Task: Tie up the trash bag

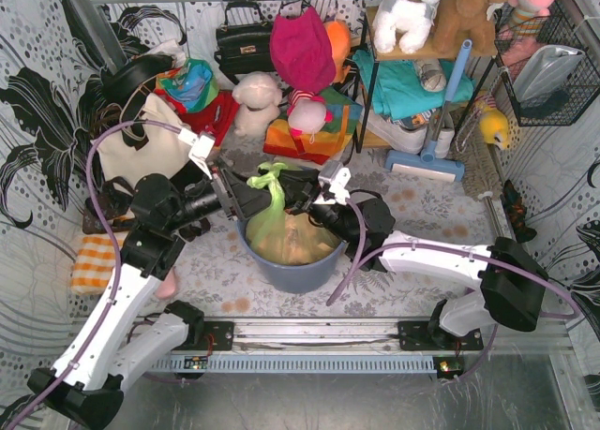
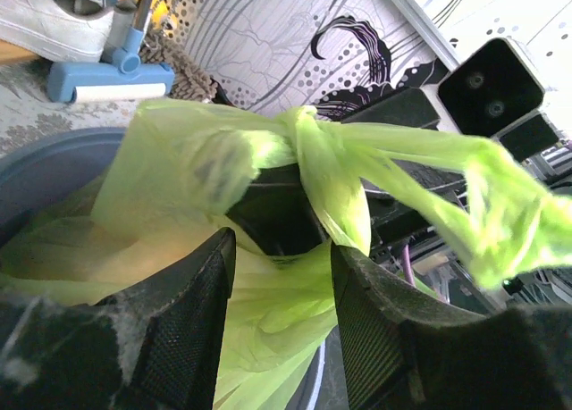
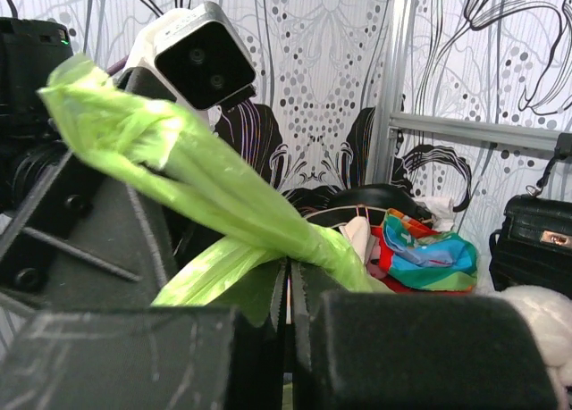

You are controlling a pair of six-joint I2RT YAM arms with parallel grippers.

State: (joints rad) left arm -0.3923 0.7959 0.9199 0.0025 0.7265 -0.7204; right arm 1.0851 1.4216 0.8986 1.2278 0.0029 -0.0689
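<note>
Centrally, the trash bag (image 1: pixel 270 213) fills a bin (image 1: pixel 292 273) on patterned tablecloth (image 1: pixel 424 203).

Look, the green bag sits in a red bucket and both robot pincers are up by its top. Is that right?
Not quite: the bucket is blue-grey, not red, as the top view shows. The green bag does sit in it, and the left pincer and right pincer are both up by its top.
</note>
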